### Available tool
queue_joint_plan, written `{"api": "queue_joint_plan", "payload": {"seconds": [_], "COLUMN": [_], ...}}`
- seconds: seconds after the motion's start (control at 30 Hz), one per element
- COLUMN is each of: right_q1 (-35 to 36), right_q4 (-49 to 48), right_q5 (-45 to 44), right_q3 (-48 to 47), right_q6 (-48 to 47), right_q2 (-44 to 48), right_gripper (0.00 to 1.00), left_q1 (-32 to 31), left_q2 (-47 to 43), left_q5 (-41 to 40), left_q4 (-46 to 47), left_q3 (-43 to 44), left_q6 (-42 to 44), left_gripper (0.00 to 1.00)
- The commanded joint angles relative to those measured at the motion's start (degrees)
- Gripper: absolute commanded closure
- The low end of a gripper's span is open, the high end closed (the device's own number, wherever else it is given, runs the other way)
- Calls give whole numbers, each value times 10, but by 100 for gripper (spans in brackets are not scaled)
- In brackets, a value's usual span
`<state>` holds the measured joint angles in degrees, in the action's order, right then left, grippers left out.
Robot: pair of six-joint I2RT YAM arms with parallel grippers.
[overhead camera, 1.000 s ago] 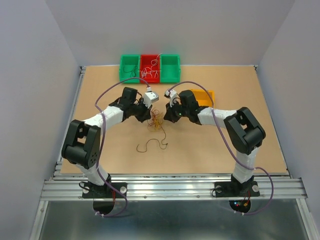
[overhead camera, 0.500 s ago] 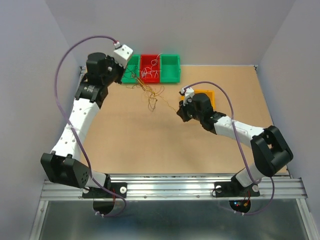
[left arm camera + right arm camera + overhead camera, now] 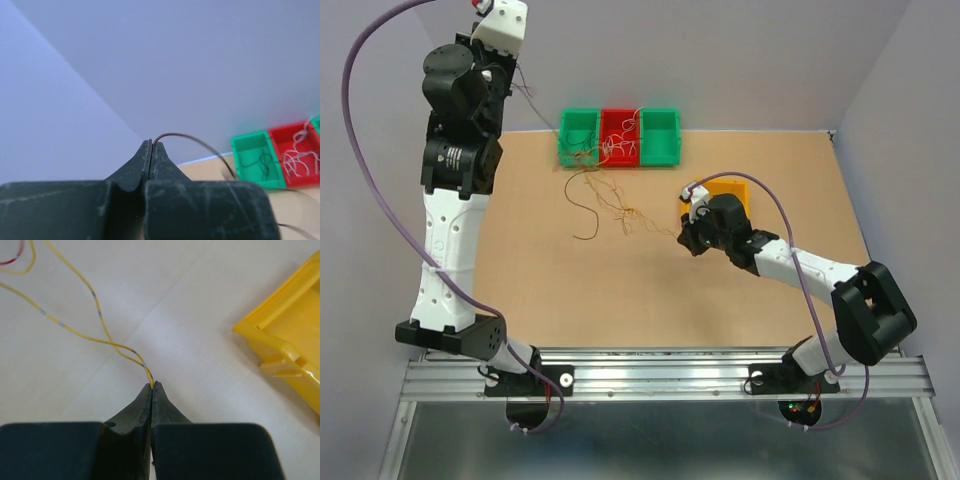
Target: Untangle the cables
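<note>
the left gripper (image 3: pixel 151 150) is raised high above the far left corner of the table (image 3: pixel 540 280). its jaws are pressed together on a thin dark wire (image 3: pixel 195 140) that arcs down toward the green bin (image 3: pixel 245 145). the right gripper (image 3: pixel 151 388) sits low near the yellow bin (image 3: pixel 290 340), jaws pinched together on two yellow wires (image 3: pixel 135 359). between them the cables (image 3: pixel 625 215) lie stretched across the table, a small tangle in front of the red bin (image 3: pixel 620 122). white wires (image 3: pixel 300 160) lie in the red bin, and dark strands (image 3: pixel 260 162) in the green bin.
</note>
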<state>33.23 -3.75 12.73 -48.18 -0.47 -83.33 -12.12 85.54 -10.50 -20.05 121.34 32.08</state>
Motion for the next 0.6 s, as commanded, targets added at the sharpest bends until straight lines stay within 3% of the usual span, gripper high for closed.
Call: {"api": "queue_joint_plan", "payload": {"seconds": [0.0, 0.17, 0.3, 0.33, 0.37, 0.5, 0.57], "right_q1": [9, 10, 9, 10, 9, 10, 9], "right_q4": [32, 31, 15, 9, 4, -59, -121], "right_q5": [-17, 2, 35, 41, 51, 109, 157], "right_q3": [0, 10, 18, 20, 25, 42, 48], "right_q6": [-8, -13, -22, -23, -23, -38, -57], "right_q2": [-5, 22, 47, 50, 55, 69, 64], "right_gripper": [100, 99, 87, 81, 55, 32, 27], "left_q1": [4, -22, -26, -28, -29, -30, -37], "left_q2": [-84, -113, -137, -139, -139, -158, -172], "left_q5": [-35, -35, 41, 45, 54, 172, 239], "left_q4": [104, 111, 114, 113, 108, 94, 88], "left_q3": [-79, -141, -187, -189, -190, -214, -232], "left_q6": [20, 14, -3, -9, -14, -38, -64], "left_gripper": [100, 100, 100, 100, 100, 100, 100]}}
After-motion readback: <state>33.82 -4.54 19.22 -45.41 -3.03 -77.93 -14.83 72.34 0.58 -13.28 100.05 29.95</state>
